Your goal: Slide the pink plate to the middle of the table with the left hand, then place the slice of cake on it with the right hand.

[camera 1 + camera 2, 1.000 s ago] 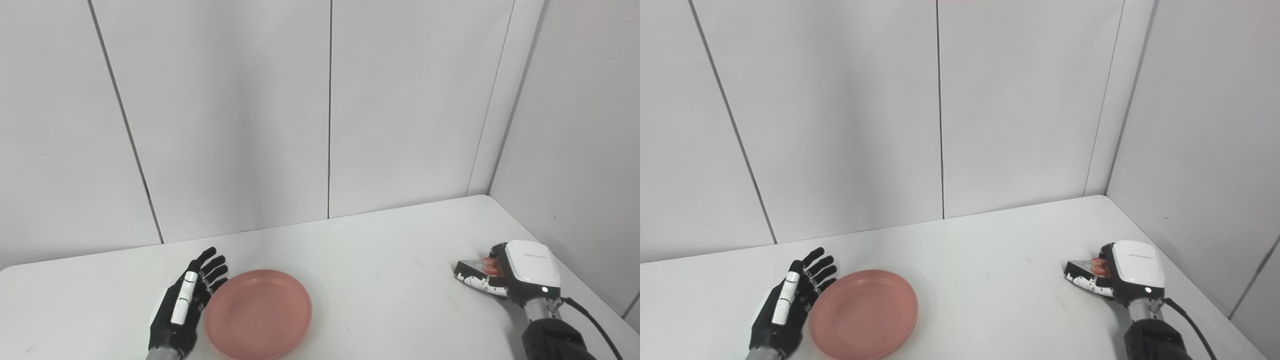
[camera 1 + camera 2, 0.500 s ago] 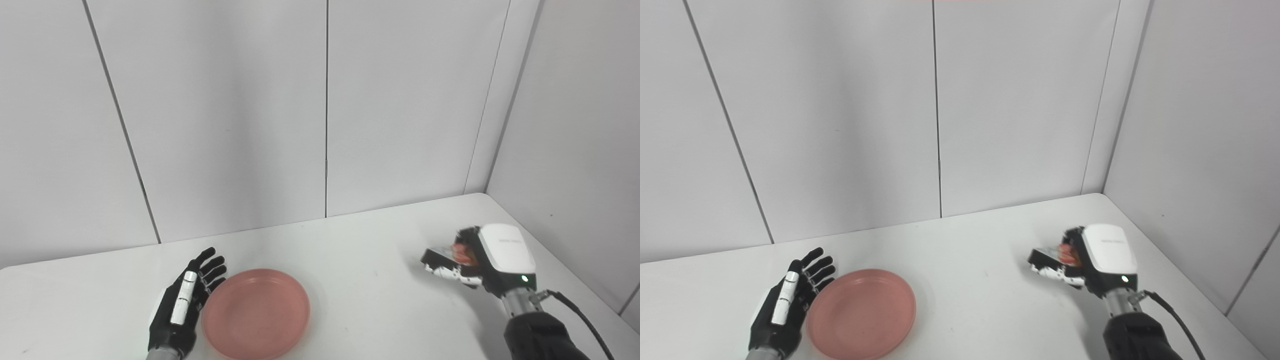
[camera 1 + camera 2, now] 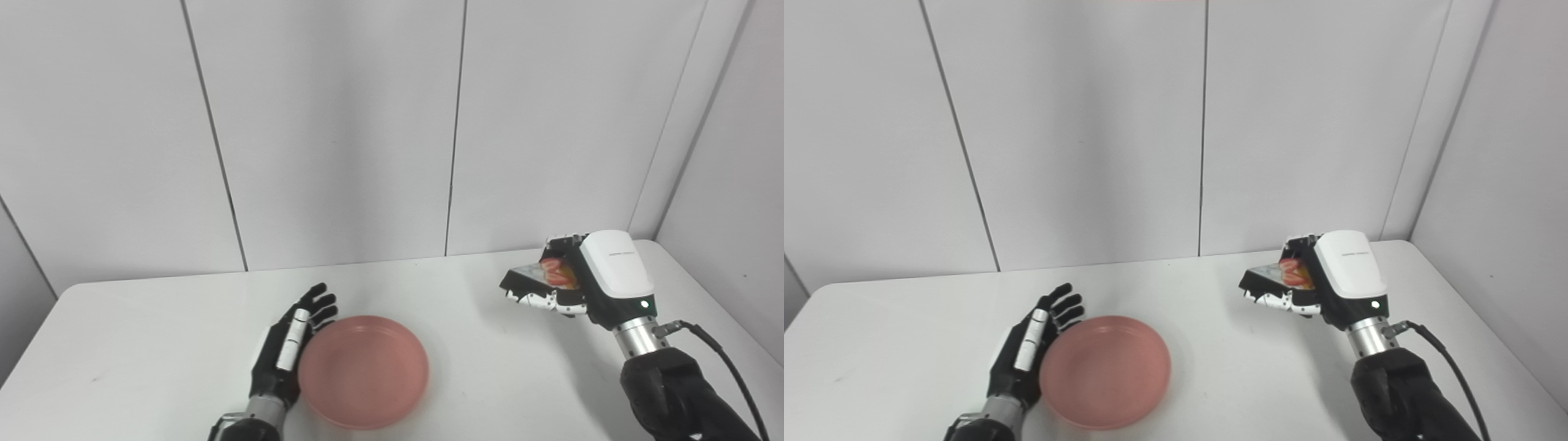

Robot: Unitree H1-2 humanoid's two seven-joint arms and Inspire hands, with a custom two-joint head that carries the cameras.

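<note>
The pink plate [image 3: 362,370] lies empty on the white table [image 3: 153,343], near its front middle. My left hand [image 3: 288,351] is open, edge-on against the plate's left rim, fingers pointing away from me. My right hand [image 3: 579,278] is shut on the slice of cake [image 3: 546,272], a wedge with a red topping, and holds it in the air above the right part of the table, well to the right of the plate. The fingers hide most of the cake.
Grey wall panels [image 3: 343,122] close the table at the back and on the right. A black cable [image 3: 723,361] trails from my right wrist. The table's left edge [image 3: 24,349] is in view.
My right hand has lifted the cake off the table and carried it up and leftward. The camera has turned left. The left hand and plate have kept their places.
</note>
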